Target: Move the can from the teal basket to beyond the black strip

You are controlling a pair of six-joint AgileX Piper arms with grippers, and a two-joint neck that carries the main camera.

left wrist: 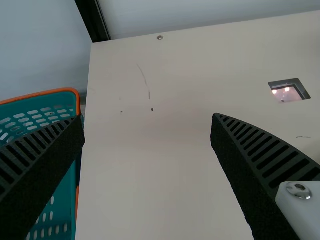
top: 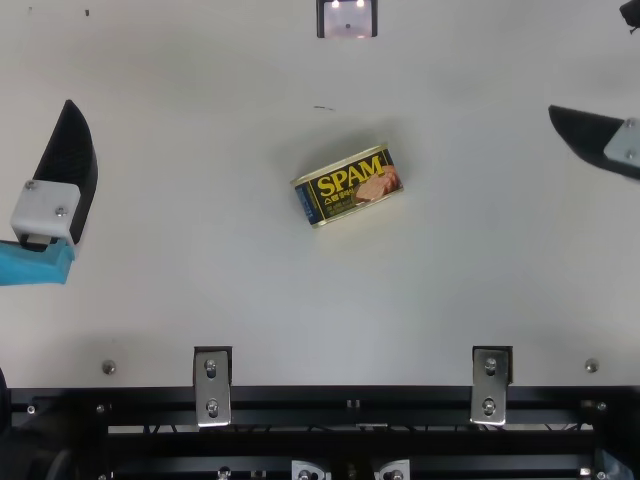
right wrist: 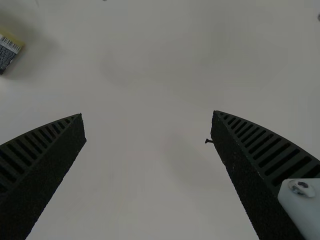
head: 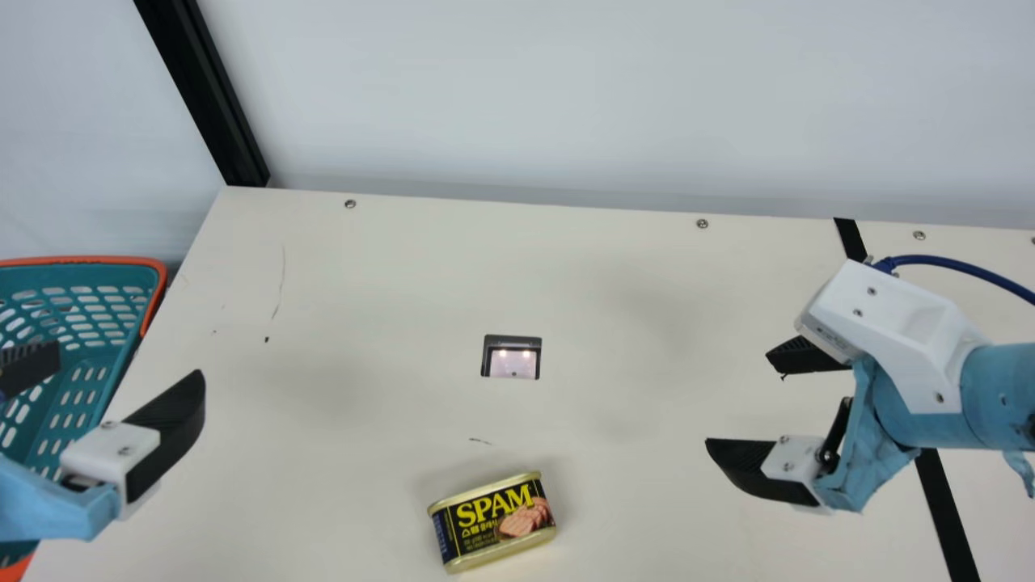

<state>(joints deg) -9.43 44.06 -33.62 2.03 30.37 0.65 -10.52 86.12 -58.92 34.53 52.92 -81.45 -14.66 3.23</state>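
Note:
The can [head: 493,521] lies on the table in the middle of the main view, near its bottom edge; the top view shows the can [top: 348,186] as well. My left gripper [head: 129,368] stands open at the left, close to the teal basket [head: 158,299]. In the left wrist view, my left gripper [left wrist: 148,117] has nothing between its fingers. My right gripper [head: 736,400] is open between the can and the black strip [head: 942,509]. Bare table shows between the fingers of my right gripper [right wrist: 149,114], and a corner of the can [right wrist: 9,47] is off to one side.
A small dark-framed panel [head: 512,357] is set in the table beyond the can. A pale wall rises behind the far edge, with a black post [head: 234,145] at the far left corner. A blue cable [head: 970,263] runs from the right arm. Metal brackets [top: 212,385] sit along the near edge.

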